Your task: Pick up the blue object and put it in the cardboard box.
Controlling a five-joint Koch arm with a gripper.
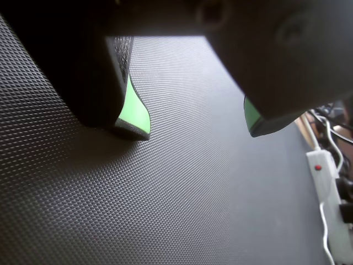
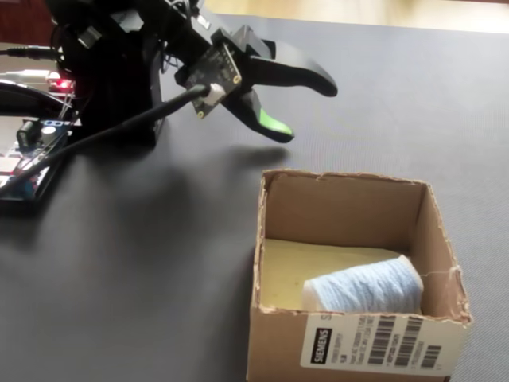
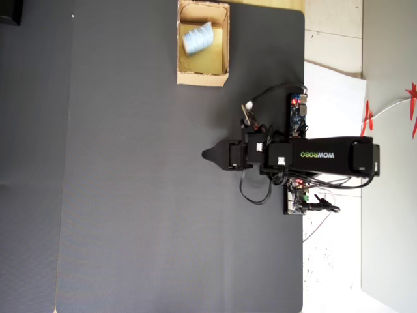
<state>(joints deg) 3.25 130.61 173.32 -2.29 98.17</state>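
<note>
Since the blue object (image 2: 366,288) lies inside the cardboard box (image 2: 280,208), the empty, open end effector (image 2: 306,107) should retract clear toward 10 o'clock in the fixed view.

We see the arm folded low and close to its black base (image 3: 339,156), reaching out from it over the dark mat (image 3: 130,195), with the wrist roughly level in the fixed view. The gripper (image 2: 306,107) hangs clear above the mat with its two black, green-padded jaws spread apart and nothing between them; in the wrist view the gripper (image 1: 198,130) shows the same wide gap. From overhead we find its tip pointing straight away from the base.
</note>
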